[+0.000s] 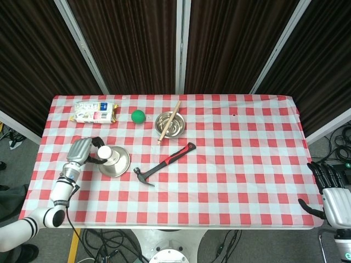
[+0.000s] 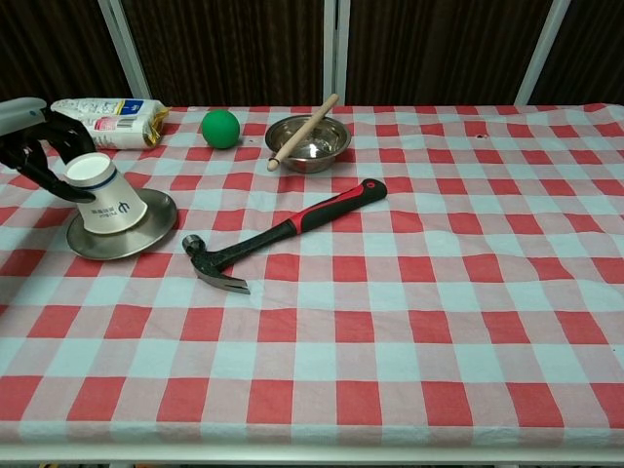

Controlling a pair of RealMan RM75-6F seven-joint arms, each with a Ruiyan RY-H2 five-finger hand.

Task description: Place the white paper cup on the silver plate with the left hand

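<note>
My left hand [image 2: 34, 146] sits at the table's left edge, fingers curled round the narrow end of the white paper cup [image 2: 104, 202] — it stands upside down and tilted on the silver plate [image 2: 156, 226]. Next along, the hammer [image 2: 283, 230]. Far right, my right hand [image 1: 332, 197] hangs off the table, fingers spread, holding nothing.
</note>
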